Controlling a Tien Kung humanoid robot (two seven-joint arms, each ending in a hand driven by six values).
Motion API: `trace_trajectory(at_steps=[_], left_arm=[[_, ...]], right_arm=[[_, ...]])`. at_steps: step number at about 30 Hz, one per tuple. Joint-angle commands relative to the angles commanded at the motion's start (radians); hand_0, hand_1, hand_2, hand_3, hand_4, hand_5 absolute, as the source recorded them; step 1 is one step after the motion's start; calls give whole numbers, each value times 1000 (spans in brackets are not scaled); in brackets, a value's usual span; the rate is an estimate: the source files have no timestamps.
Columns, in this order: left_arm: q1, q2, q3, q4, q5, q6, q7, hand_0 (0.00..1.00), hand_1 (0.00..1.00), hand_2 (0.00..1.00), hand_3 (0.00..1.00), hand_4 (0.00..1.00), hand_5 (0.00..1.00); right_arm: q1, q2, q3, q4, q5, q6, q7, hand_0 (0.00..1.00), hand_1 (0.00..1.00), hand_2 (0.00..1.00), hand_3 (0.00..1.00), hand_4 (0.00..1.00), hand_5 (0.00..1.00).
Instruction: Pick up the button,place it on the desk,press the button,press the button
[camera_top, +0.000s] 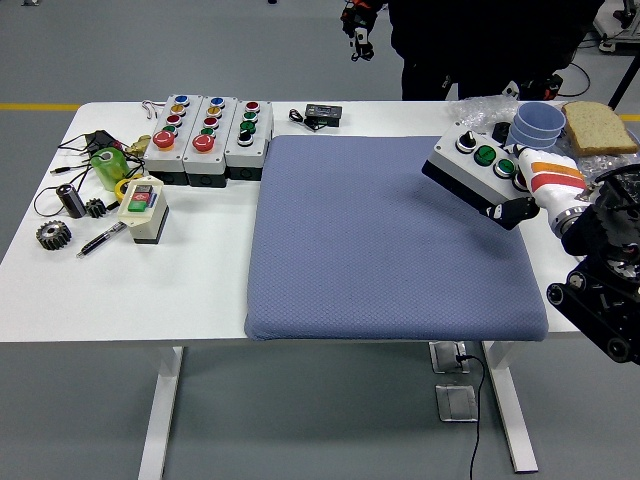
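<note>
A white and black button box (478, 168) with a black knob and green buttons is held in the air over the right part of the blue mat (385, 240), tilted. My right hand (528, 190) grips its right end, with a black thumb under the box and white and orange fingers on top. My left arm is not in view.
Three more button boxes (205, 135) stand at the back left, with a small switch box (142, 210), gears, a pen and green tape near them. Blue cups (540, 125) and a bread slice (597, 125) sit at the back right. A person stands behind the table.
</note>
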Motion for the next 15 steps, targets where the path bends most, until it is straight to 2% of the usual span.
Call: trace_trajectory(at_steps=[2, 3, 6, 8, 11, 15], left_arm=[[-5, 1, 0, 0, -6, 0, -1, 627, 660, 681, 601, 344, 641], [-7, 2, -1, 0, -7, 0, -2, 627, 660, 681, 601, 344, 641], [-8, 1, -9, 0, 1, -1, 0, 627, 660, 681, 601, 344, 641], [-8, 1, -5, 0, -2, -1, 0, 627, 659, 679, 601, 344, 641], [-9, 1, -4, 0, -7, -1, -1, 627, 659, 679, 601, 344, 641], [-12, 1, -3, 0, -16, 0, -3, 627, 660, 679, 601, 343, 640]], right_arm=[[10, -22, -9, 39, 18, 58, 70, 2, 2, 249, 391, 557, 232], [21, -37, -26, 68, 19, 103, 116, 2, 2, 249, 391, 557, 232], [43, -52, -72, 122, -13, 191, 197, 2, 2, 249, 391, 557, 232], [57, -55, -110, 160, -53, 191, 198, 4, 2, 247, 389, 555, 232], [78, -47, -152, 210, -106, 183, 162, 4, 2, 247, 389, 555, 232], [101, -30, -191, 227, -117, 179, 134, 10, 2, 250, 386, 569, 246]])
